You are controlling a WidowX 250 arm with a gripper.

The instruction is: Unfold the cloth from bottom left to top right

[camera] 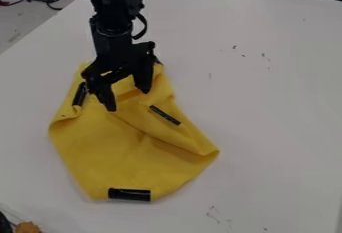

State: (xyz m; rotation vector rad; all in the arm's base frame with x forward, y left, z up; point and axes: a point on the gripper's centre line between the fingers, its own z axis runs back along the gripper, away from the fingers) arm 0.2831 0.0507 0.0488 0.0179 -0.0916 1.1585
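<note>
The black two-finger gripper (pixel 128 100) is hanging, fingers apart, over the upper part of the crumpled yellow fabric cloth (pixel 100 152), whose bulk is lying toward six o'clock on the white table (pixel 274 127); its lower-left edge (pixel 78 168) is sitting near seven, so the unfolding is probably calling for a sweep toward one.

Black, segmented robot arm (pixel 115 24): dark housings throughout, blocky joints. Thin black cable (pixel 145 24) forms a loop off the right side. Black two-finger end effector (pixel 128 101): wide angular crosspiece (pixel 121 63), chunky tapering fingers (pixel 105 97). Finer fittings indistinct.
</note>
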